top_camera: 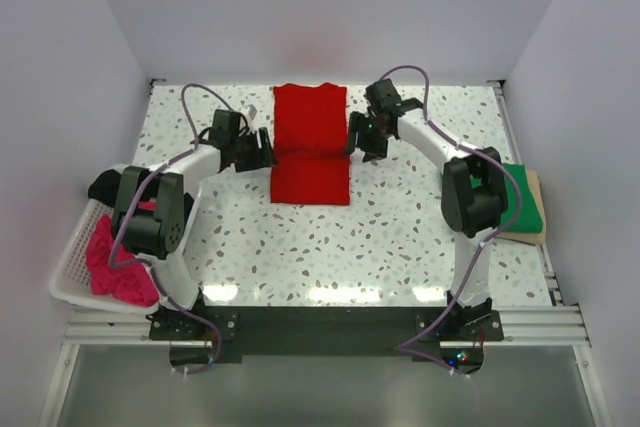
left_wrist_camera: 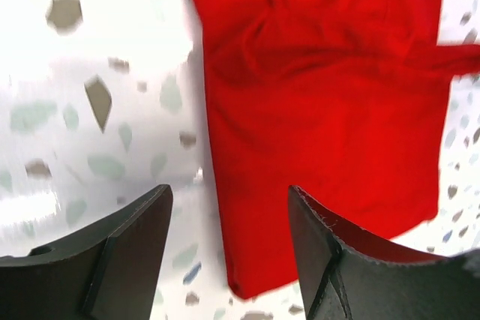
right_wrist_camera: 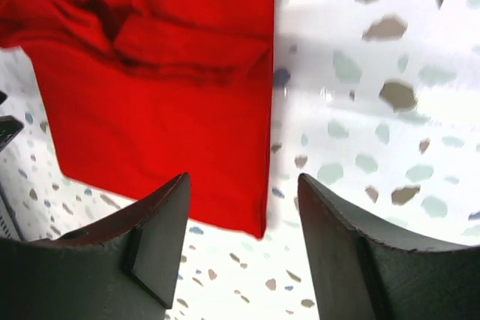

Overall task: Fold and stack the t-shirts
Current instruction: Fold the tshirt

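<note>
A bright red t-shirt [top_camera: 310, 145] lies partly folded into a long strip at the table's back middle. It also shows in the left wrist view [left_wrist_camera: 322, 110] and the right wrist view [right_wrist_camera: 157, 95]. My left gripper [top_camera: 266, 147] is open beside its left edge; its jaws [left_wrist_camera: 229, 215] straddle the shirt's edge above it. My right gripper [top_camera: 354, 137] is open beside its right edge, jaws [right_wrist_camera: 244, 204] straddling the edge. A folded green t-shirt [top_camera: 524, 205] lies at the right. A magenta pink t-shirt [top_camera: 118, 269] and a black t-shirt [top_camera: 106, 185] lie in the basket.
A white slotted basket [top_camera: 70, 267] stands at the table's left front edge. The green shirt rests on a tan board [top_camera: 536, 235] by the right wall. White walls close in the speckled table [top_camera: 300, 247] on three sides.
</note>
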Available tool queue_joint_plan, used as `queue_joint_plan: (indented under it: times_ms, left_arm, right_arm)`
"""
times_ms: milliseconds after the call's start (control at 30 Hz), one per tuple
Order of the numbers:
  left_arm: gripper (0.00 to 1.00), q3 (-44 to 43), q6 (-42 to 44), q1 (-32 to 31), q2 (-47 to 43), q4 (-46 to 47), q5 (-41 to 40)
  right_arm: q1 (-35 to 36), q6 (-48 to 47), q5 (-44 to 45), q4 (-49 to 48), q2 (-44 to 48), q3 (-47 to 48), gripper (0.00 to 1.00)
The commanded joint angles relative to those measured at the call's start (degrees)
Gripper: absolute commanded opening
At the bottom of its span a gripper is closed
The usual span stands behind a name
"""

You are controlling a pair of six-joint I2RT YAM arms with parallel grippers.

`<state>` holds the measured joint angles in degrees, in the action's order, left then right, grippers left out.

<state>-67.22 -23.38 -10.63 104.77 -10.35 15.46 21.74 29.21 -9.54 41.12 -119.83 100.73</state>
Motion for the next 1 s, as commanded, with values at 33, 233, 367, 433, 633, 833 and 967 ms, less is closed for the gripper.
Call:
queue_joint_plan:
  times_ms: [33,233,367,433,633,833,967]
  left_arm:
    - [0.67,7.0,0.2,0.4,-5.6,1.2,2.6]
    - [0.66,13.9,-0.8,0.2,-10.0,1.7,3.0]
    - [0.66,16.0,-1.1,0.1,-11.9,1.6,3.0]
    - [0.66,16.9,-1.1,-0.1,-12.5,1.7,3.0]
    - [0.66,18.3,-1.1,-0.8,-13.0,2.0,3.1]
    - [0.65,18.4,-1.0,-2.0,-11.2,2.3,3.8]
    - [0.6,18.2,-0.9,-2.3,-10.4,2.1,3.8]
  right_arm:
    - [1.3,0.1,-5.3,-3.6,6.6,-9.8,0.61]
    - [3.5,2.3,-9.2,-7.9,8.6,-19.4,0.52]
    - [4.5,2.5,-9.4,-9.0,8.6,-21.7,0.49]
    - [4.7,2.8,-9.6,-9.7,8.3,-22.9,0.49]
    - [4.7,2.4,-8.7,-10.6,6.7,-24.1,0.44]
    - [4.8,1.9,-7.6,-10.5,5.3,-23.9,0.33]
    - [4.7,2.1,-7.2,-10.5,5.7,-24.2,0.27]
